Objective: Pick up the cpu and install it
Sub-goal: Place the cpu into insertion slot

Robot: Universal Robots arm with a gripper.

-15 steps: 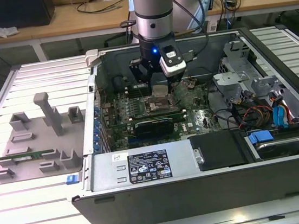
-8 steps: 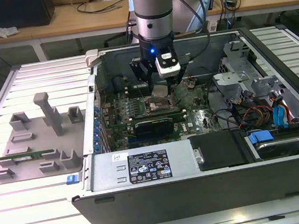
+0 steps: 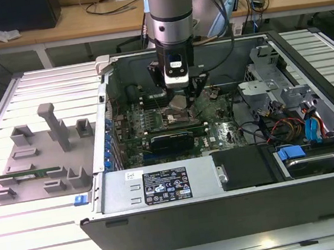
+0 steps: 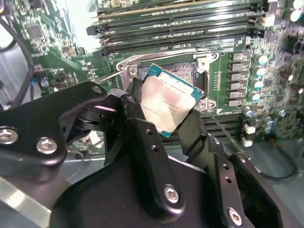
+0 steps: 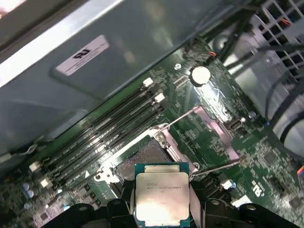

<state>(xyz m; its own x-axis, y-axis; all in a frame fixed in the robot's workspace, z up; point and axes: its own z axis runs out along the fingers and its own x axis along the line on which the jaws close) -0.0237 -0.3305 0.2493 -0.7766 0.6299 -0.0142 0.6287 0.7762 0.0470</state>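
The gripper is squeezed on the cpu over the socket; its fingers hide the cpu's sides

Cpu, silver top showing, pinched between the gripper's black fingers, over the open socket's edge. Memory slots run beside the socket. Coin battery sits farther along the green board.
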